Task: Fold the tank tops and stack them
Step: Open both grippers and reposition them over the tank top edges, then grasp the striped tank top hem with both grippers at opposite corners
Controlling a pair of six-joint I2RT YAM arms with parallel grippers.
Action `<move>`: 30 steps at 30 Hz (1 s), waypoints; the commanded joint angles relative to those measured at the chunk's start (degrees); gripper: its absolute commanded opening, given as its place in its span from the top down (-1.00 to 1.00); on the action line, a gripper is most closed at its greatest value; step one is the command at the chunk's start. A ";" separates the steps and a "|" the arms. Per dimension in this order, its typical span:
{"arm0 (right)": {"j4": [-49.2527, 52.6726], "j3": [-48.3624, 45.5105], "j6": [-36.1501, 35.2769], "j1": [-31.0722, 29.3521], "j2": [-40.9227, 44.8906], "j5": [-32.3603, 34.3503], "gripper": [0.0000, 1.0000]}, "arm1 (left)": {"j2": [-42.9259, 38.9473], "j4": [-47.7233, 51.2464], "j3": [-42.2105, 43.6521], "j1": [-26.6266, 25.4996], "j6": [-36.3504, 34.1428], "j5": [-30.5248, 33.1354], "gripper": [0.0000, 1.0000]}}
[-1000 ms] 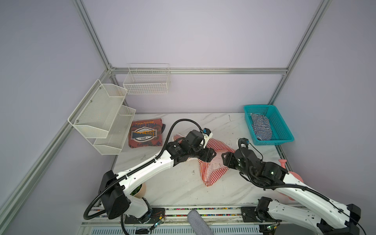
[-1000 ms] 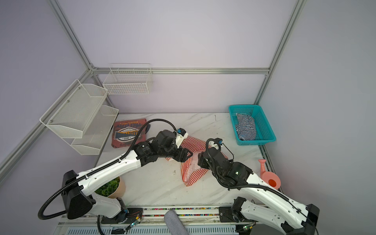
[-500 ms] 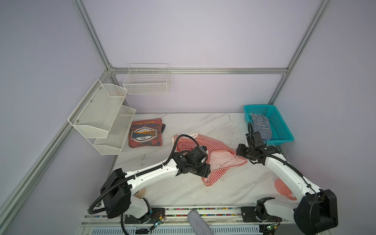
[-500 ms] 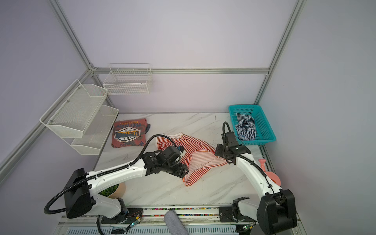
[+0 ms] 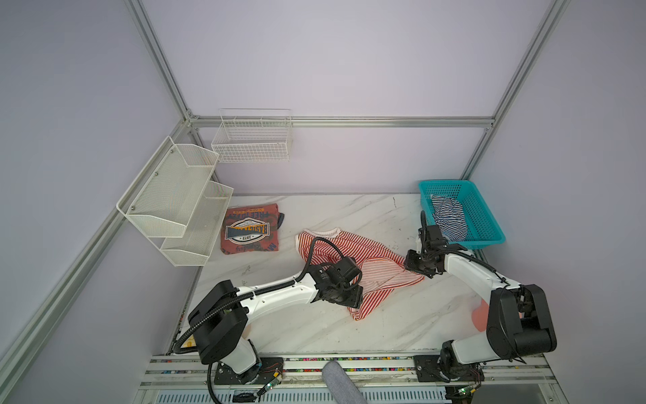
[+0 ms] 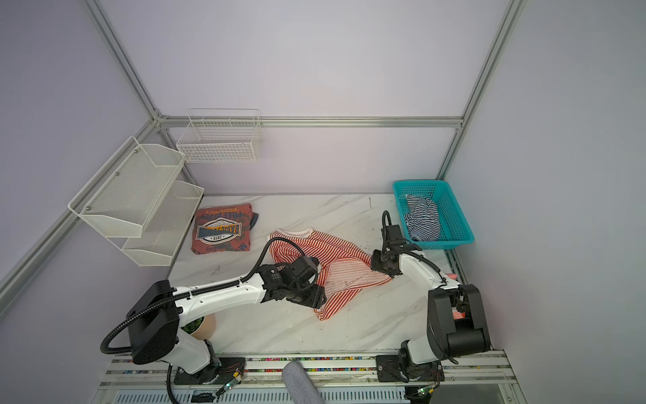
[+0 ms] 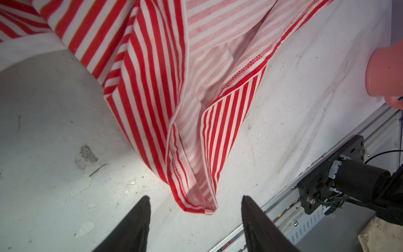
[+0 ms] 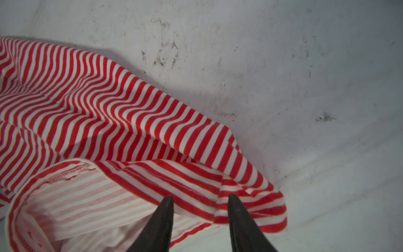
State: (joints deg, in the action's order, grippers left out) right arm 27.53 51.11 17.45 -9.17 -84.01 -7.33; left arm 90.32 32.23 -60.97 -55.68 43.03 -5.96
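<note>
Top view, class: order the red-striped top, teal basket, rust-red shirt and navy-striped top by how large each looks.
1. Red-striped top and teal basket: too alike to rank; the top is partly hidden.
2. Rust-red shirt.
3. Navy-striped top, bunched in the basket.

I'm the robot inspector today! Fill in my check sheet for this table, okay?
Surface: marble table, scuffed, with dark marks.
Job's things: red-striped tank top crumpled mid-table, unfolded; navy-striped tank top bunched in teal basket.
Clutter: rust-red 1973 garment folded, back left; pink container at the right edge.
Grippers: left gripper open, by the red-striped tank top's near corner; right gripper open, fingers straddling its hem.
Cables: black cable arcs over red-striped tank top.
Surroundings: white mesh shelves, wire basket, metal frame.
</note>
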 commanded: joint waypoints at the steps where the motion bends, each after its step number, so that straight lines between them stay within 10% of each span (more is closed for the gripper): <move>1: -0.99 -0.31 -0.60 0.51 -0.52 1.25 0.10 | 1.19 -1.87 0.93 -0.56 1.40 -1.21 -0.31; 17: -3.94 -2.28 -0.10 0.58 -5.07 0.62 0.26 | 5.10 -4.19 0.57 -1.36 2.46 -2.88 -0.26; 30: -5.64 -3.12 0.07 0.57 -7.32 -0.53 0.94 | 7.18 -4.62 0.48 -1.37 2.68 -3.80 -0.14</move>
State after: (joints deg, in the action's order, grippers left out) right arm 22.06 48.45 17.56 -8.88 -91.20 -7.77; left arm 97.12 29.12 -60.97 -56.73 45.32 -8.80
